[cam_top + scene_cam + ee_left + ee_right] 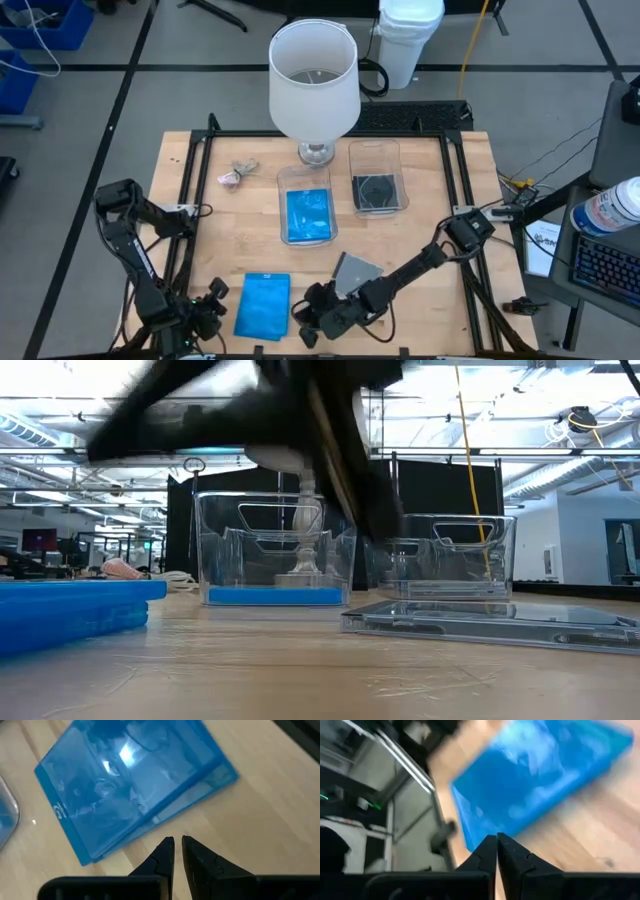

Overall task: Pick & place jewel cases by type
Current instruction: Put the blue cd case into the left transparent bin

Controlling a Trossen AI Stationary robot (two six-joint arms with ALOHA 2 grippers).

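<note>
Nearest, along the front edge of the tabletop [470, 170]: left gripper [177, 845] low beside a blue jewel case [263, 305], jaws pressed nearly together on nothing, tips just short of the case's edge. Right gripper [497, 842] close by on that case's other side, jaws pressed together, empty. Just behind the right arm, a smoky grey jewel case [357, 272] flat on the wood. Farther back, two clear tubs side by side: left tub [304, 205] with a blue case [307, 214] in its bottom, right tub [377, 177] with a dark case [377, 191]. Beyond the tubs, a white lamp [313, 80]; off toward the left, a small pinkish lump [231, 179].
</note>
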